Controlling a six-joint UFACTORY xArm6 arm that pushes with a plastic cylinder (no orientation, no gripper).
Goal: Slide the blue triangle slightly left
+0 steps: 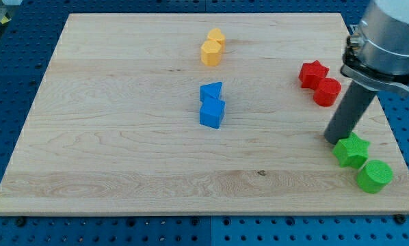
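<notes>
The blue triangle lies near the board's middle, touching a blue cube just below it. My tip rests on the board at the view's right, far to the right of both blue blocks. It stands just up-left of a green star and below a red cylinder.
A red star sits up-left of the red cylinder. A green cylinder lies by the board's right lower corner. Two yellow blocks sit touching near the view's top middle. The wooden board lies on a blue pegboard.
</notes>
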